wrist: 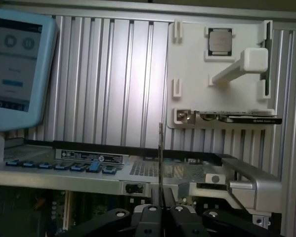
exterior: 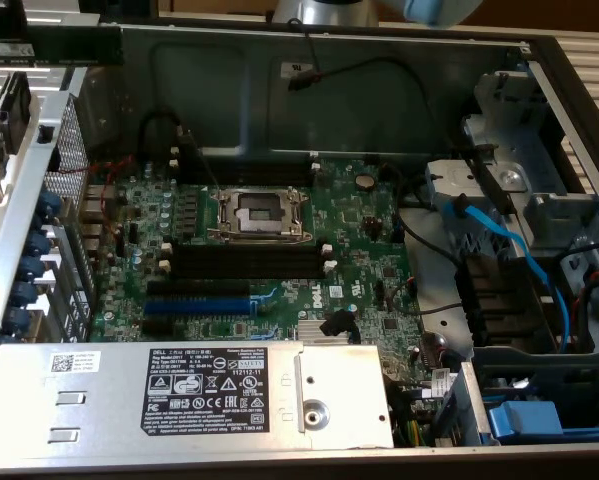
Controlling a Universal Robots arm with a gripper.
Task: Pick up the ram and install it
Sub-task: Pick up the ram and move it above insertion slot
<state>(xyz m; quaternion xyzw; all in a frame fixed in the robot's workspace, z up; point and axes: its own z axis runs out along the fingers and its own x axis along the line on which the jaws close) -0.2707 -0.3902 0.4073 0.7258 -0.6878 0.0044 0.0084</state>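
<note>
In the wrist view my gripper (wrist: 160,205) is shut on the ram (wrist: 160,163). The ram is a thin stick seen edge-on, standing straight up from between the black fingers (wrist: 150,217). Behind it are the open computer case's rim and a ribbed metal table top. In the exterior view the motherboard (exterior: 359,230) lies in the case. Its long black memory slots (exterior: 247,262) with white end clips sit below the CPU socket (exterior: 267,212), and nothing stands in them. Part of the arm (exterior: 324,10) shows at the upper edge, above the case's back wall.
A blue expansion slot (exterior: 199,305) lies just in front of the memory slots. The power supply (exterior: 179,390) fills the near side. A blue cable (exterior: 519,250) and drive cages crowd the exterior view's right. A white holder (wrist: 197,74) with a chip and a screen (wrist: 14,69) show against the table top.
</note>
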